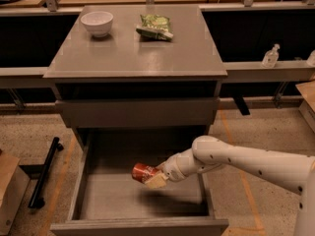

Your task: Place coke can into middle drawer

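Note:
The coke can [141, 172] is red and lies tilted on its side in the air, just above the floor of the open middle drawer [113, 195]. My gripper [150, 177] is shut on the can; a pale finger [156, 181] shows under its right end. The white arm reaches in from the lower right over the drawer's right wall. The drawer is pulled out, with low grey walls and a flat grey floor.
A closed grey drawer front [138, 113] sits above the open drawer. On the cabinet top stand a white bowl [97, 23] and a green snack bag [155, 26]. A black bar [44, 173] lies on the floor at left. A cardboard box [10, 191] stands at far left.

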